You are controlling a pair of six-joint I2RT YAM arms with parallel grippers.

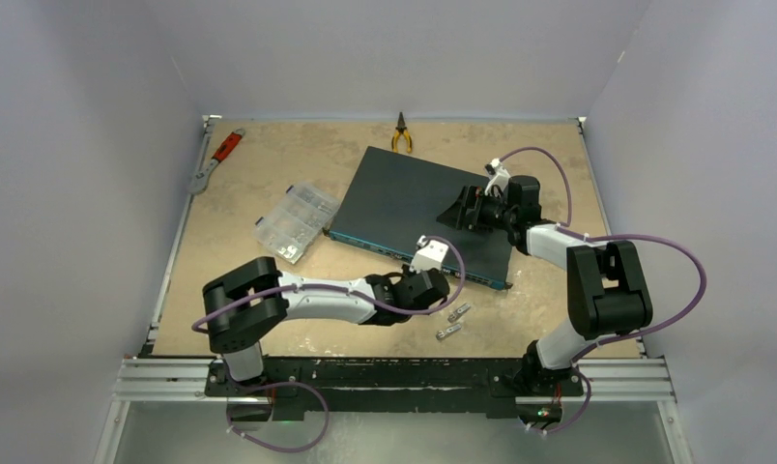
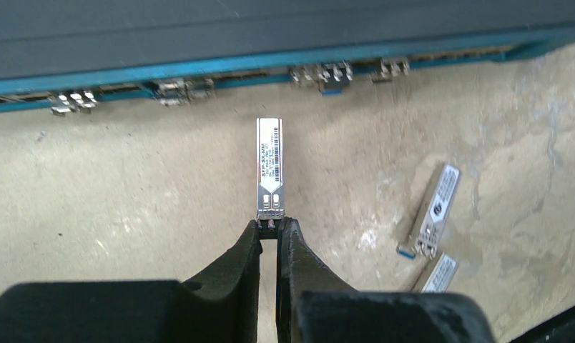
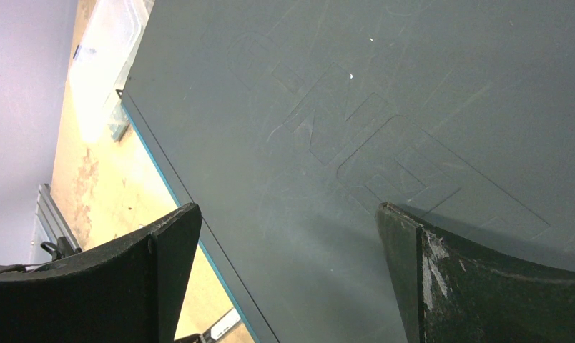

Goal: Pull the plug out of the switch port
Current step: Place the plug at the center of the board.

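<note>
Black fingers (image 2: 234,271) of the left gripper (image 2: 270,227) are clenched on the near tip of the plug (image 2: 269,164), a slim silver metal cartridge with a printed label, in the middle of the left wrist view. It points straight up the frame toward the switch (image 2: 199,36), whose blue-edged face runs across the top. The plug's far end stands apart from that face, with bare table (image 2: 127,214) showing between them, so it looks already clear of its port.

The plug is probably light and stiff, with a smooth shell that may slip. The pinch takes only its narrow end, so it could swivel. A hold further along the flat sides would be surer, keeping any pull in line with its length.

Two spare plugs (image 2: 431,211) lie on the table at the lower right of that view.

In the overhead view, right of centre, the right gripper (image 3: 288,214) sits over the switch's dark top with its fingers spread wide and holding nothing. Whether it presses on the lid cannot be told. The switch looks heavy and rigid, yet it may slide on the table unless braced.
</note>
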